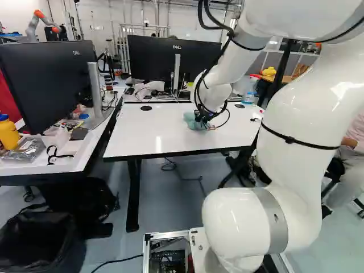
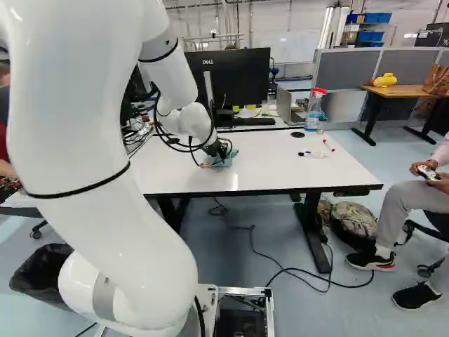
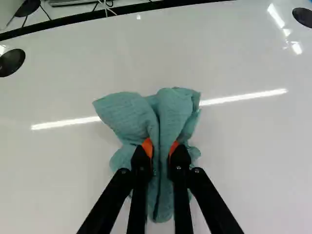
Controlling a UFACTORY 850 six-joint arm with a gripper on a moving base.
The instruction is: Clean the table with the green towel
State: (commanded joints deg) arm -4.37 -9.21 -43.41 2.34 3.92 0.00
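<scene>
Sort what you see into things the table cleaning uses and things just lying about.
For the job:
- green towel, pinched in the gripper
- white table under it

Just lying about:
- pens on that table
- yellow bottle
- monitors

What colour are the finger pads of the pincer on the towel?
Orange, seen best in the wrist view, where they press into the towel.

Towel (image 3: pixel 126 117) on table (image 1: pixel 148 133), monitor (image 1: pixel 151 60) behind
</scene>
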